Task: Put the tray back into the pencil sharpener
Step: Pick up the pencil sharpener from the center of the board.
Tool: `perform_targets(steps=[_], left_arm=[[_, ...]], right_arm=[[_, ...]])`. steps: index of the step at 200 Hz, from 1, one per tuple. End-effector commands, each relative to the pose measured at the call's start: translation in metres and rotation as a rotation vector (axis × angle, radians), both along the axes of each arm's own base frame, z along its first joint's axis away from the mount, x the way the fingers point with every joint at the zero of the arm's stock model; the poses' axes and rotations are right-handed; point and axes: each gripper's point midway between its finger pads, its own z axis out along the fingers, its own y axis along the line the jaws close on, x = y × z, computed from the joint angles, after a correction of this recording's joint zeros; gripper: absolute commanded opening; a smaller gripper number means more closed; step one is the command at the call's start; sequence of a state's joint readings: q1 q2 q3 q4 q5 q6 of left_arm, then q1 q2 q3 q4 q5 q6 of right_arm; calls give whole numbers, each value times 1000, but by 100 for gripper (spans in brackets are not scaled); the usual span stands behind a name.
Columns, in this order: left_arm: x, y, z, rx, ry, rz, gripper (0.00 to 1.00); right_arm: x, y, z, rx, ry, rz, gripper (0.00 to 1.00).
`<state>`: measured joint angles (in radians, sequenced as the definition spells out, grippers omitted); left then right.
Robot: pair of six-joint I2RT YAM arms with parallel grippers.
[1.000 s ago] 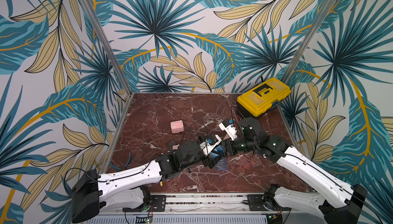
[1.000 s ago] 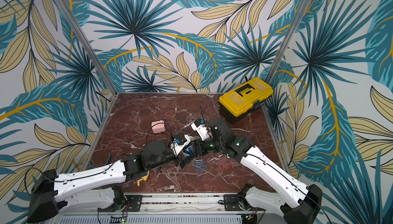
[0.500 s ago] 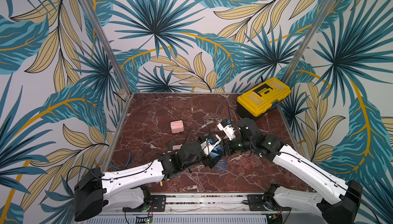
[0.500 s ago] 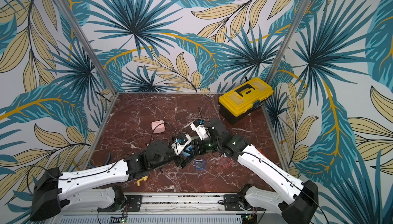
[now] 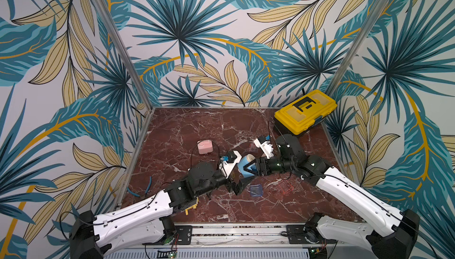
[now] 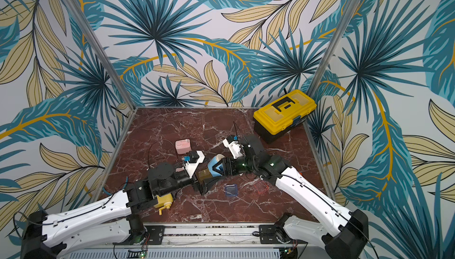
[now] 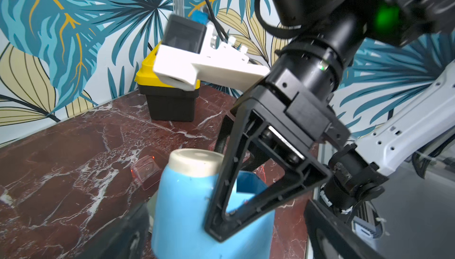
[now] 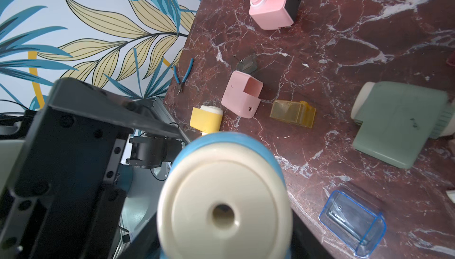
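Blue pencil sharpener (image 8: 221,208): clamped in right gripper (image 5: 246,168); left gripper (image 5: 237,183) spread wide beside it, empty. Matching blue tray (image 5: 256,190): loose on marble (image 5: 197,127), just nearer. Likely risks: sharpener twisting in grip; amber tray (image 8: 293,113) grabbed instead.

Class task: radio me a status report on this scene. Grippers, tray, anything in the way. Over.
Right gripper shut on sharpener. Left gripper open beside it. Blue tray on table, free. Red tray, amber tray close by.
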<state>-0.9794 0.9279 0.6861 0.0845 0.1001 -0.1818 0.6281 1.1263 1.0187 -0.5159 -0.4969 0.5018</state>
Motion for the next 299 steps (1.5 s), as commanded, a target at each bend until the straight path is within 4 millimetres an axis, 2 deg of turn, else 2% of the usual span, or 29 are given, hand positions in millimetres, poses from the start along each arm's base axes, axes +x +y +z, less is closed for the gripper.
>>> perform_targets(steps=[1,25,45,77,99,131,156,189,231,299], left_arm=[[-5,5,15,-35,126,-55,100],[8,7,11,52,247,-20,100],[9,4,11,133,314,-56,100],[10,12,42,58,369,-180,100],[-8,15,63,4,376,-340,100],[-36,15,76,-10,333,-515,100],[-40,18,80,-3,271,-530,100],[-42,20,77,18,195,-534,99],[-40,23,71,56,150,-515,98],[-42,20,71,57,145,-558,85]], right_arm=[[6,-9,10,32,-60,0,31],[11,-19,27,51,-148,5,29],[9,-22,52,106,-261,19,25],[-8,-31,84,159,-472,62,18],[-27,-31,100,177,-579,156,17],[-48,-21,121,239,-641,313,17],[-52,-12,122,257,-648,408,17],[-55,-1,118,277,-683,523,17],[-62,8,124,317,-738,635,16],[-59,25,118,338,-745,708,14]])
